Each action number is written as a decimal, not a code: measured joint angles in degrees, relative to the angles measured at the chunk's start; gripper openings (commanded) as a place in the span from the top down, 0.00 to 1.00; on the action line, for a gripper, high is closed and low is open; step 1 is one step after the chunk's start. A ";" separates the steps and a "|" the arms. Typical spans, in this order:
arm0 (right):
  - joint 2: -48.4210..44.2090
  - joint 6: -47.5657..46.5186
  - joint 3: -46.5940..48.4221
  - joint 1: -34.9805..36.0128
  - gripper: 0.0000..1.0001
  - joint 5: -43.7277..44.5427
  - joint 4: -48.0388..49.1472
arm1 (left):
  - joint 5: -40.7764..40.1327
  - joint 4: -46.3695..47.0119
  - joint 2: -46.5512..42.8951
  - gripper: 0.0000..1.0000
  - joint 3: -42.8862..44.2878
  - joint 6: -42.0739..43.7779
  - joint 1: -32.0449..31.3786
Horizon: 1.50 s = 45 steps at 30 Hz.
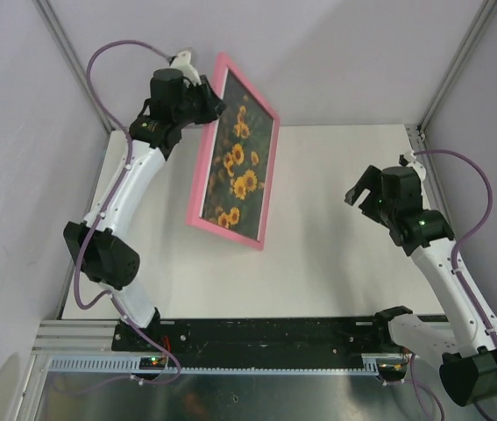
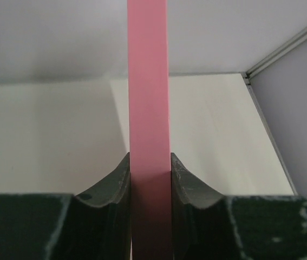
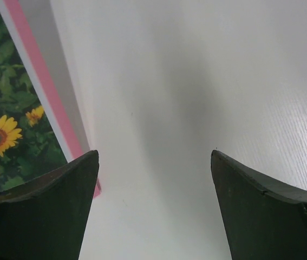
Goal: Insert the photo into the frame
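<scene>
1. Left gripper (image 1: 213, 101) is clamped on the frame (image 1: 201, 171) at its upper left rail, a finger pressed to each face of the pink edge
2. Frame is held up on edge, tilted, above the table (image 1: 336, 263)
3. Photo (image 1: 241, 171) sits within the frame, sunflowers facing right
4. Right gripper (image 1: 364, 189) is to the right of the frame, apart from it, jaws wide, holding nothing

The tilted frame (image 1: 202, 153), gripped by the left end effector (image 2: 149, 162), blocks the left-centre of the worktop (image 1: 336, 263); bare surface stretches between it and the wide-open right end effector (image 3: 153, 154).
</scene>
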 measured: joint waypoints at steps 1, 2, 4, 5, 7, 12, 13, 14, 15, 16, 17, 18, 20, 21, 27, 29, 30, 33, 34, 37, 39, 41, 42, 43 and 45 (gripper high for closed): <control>0.31 0.00 -0.33 0.00 0.12 -0.44 0.39 | 1.62 0.39 0.04 1.00 -1.38 -1.77 1.60; 0.61 0.00 -0.68 0.00 0.12 -0.81 0.72 | 3.43 0.96 0.13 1.00 -3.17 -3.63 3.06; 1.07 0.00 -1.51 0.00 0.12 -1.57 1.38 | 7.67 3.13 0.26 1.00 -8.04 -7.61 5.01; 1.29 0.00 -2.12 -0.02 0.11 -2.01 1.81 | 8.76 3.65 0.39 1.00 -9.46 -8.74 6.32; 1.66 0.00 -3.45 -0.04 0.12 -2.60 2.60 | 12.55 6.27 0.63 1.00 -14.64 -11.85 8.00; 3.02 -0.04 -6.82 -0.15 0.11 -4.79 5.07 | 19.91 15.37 1.07 1.00 -28.55 -18.25 11.32; 3.30 -0.07 -7.37 -0.15 0.11 -5.20 5.53 | 21.09 18.38 1.09 1.00 -31.21 -19.58 11.78; 3.58 -0.09 -8.13 -0.15 0.11 -5.77 6.32 | 21.92 21.09 1.09 1.00 -33.35 -20.76 12.09; 3.87 -0.13 -8.85 -0.15 0.11 -6.36 7.04 | 22.71 24.90 1.09 1.00 -36.28 -22.38 12.41; 4.17 -0.20 -9.53 -0.15 0.11 -6.91 7.74 | 23.15 27.36 1.09 1.00 -38.14 -23.54 12.57; 4.55 -0.22 -10.08 -0.15 0.11 -7.39 8.31 | 23.50 30.34 1.09 1.00 -40.44 -24.81 12.68; 4.94 -0.24 -10.67 -0.15 0.11 -7.89 9.07 | 23.71 33.07 1.09 1.00 -42.58 -26.10 12.74; 5.88 -0.26 -11.93 -0.15 0.11 -8.85 10.71 | 24.20 38.51 1.44 1.00 -46.53 -28.70 12.79; 6.25 -0.26 -12.37 -0.15 0.11 -9.29 11.23 | 24.48 40.13 1.79 1.00 -47.50 -29.42 12.79; 8.44 -0.61 -15.17 -0.15 0.10 -12.76 15.52 | 26.38 51.17 6.99 0.76 -51.95 -33.07 12.81; 9.03 -0.90 -15.67 -0.15 0.10 -13.55 16.68 | 26.86 53.35 8.50 0.66 -52.83 -33.51 12.81; 9.27 -1.05 -15.89 -0.15 0.10 -13.77 17.18 | 27.15 54.36 9.29 0.61 -53.16 -33.57 12.81; 10.21 -1.31 -16.94 -0.15 0.10 -14.62 18.95 | 27.17 55.17 11.45 0.49 -53.86 -32.22 12.81; 10.49 -1.38 -17.27 -0.15 0.10 -14.82 19.32 | 27.08 55.01 12.09 0.44 -54.07 -31.65 12.81; 11.41 -1.53 -18.21 -0.15 0.10 -15.47 20.52 | 27.04 54.25 14.14 0.32 -55.15 -30.29 12.98; 11.85 -1.53 -18.62 -0.15 0.10 -15.78 21.14 | 27.04 53.53 14.49 0.25 -55.84 -29.51 13.16; 12.15 -1.53 -18.97 -0.15 0.09 -16.02 21.59 | 27.52 53.90 14.36 0.21 -56.02 -29.33 13.44; 12.31 -1.53 -19.06 -0.15 0.09 -16.06 21.64 | 27.54 53.99 14.27 0.20 -56.02 -28.96 13.46; 12.44 -1.53 -19.06 -0.15 0.09 -16.11 21.75 | 27.54 53.90 14.19 0.19 -56.02 -28.65 13.51; 12.76 -1.55 -19.10 -0.15 0.09 -16.24 22.18 | 27.30 52.92 13.66 0.17 -55.93 -27.76 13.55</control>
